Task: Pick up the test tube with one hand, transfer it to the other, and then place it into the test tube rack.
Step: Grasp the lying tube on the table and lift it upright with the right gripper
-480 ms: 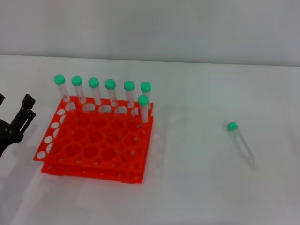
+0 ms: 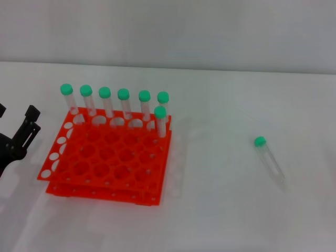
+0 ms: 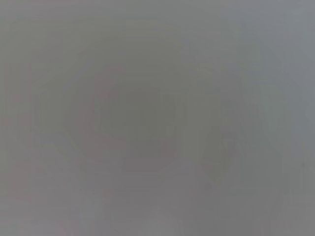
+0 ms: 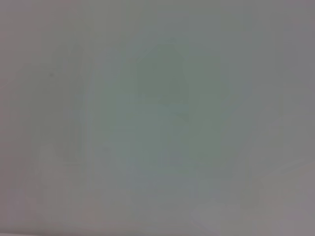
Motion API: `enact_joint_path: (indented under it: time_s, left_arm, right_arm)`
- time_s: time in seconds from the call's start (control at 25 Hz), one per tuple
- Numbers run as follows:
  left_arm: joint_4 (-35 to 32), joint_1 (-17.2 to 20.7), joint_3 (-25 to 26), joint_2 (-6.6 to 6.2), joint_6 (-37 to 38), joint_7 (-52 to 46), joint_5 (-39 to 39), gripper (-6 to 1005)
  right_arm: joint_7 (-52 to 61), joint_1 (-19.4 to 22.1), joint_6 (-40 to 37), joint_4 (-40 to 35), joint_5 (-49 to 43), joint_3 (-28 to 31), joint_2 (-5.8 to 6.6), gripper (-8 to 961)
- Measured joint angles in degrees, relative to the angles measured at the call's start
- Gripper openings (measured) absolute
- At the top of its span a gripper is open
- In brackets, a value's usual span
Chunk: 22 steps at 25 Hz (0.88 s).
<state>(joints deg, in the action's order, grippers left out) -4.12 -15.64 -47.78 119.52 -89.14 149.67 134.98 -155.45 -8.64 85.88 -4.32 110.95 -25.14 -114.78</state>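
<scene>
An orange-red test tube rack [image 2: 107, 157] sits toward the table's [image 2: 220, 220] left edge; the left gripper [image 2: 16, 142], empty with claws spread, waits beside it. The test tube [image 2: 270, 161] lies flat near the right edge, liable to roll if nudged. Right gripper unseen.
</scene>
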Motion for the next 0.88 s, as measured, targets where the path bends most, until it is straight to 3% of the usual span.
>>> enact_joint_path:
  time_s: [0.28, 0.48, 0.64, 0.88]
  left_arm:
    - [-0.18, 0.02, -0.04, -0.05, -0.13, -0.03, -0.04, 833]
    - [-0.07, 0.01, -0.04, -0.08, -0.15, -0.09, -0.10, 833]
    - [-0.02, 0.00, -0.04, -0.08, -0.16, -0.08, -0.21, 832]
    - [0.00, 0.00, -0.12, -0.08, -0.16, -0.09, -0.35, 832]
  right_arm:
    - [2.37, -0.23, 0.15, -0.96, -0.05, -3.06, 0.11, 768]
    - [14.63, -0.01, -0.31, -8.48, -0.06, -11.10, 0.40, 768]
    - [32.13, 0.36, -3.73, -20.83, -4.99, -18.14, 0.81, 767]
    - [55.89, -0.79, -6.50, -39.04, -22.23, -19.28, 0.16, 767]
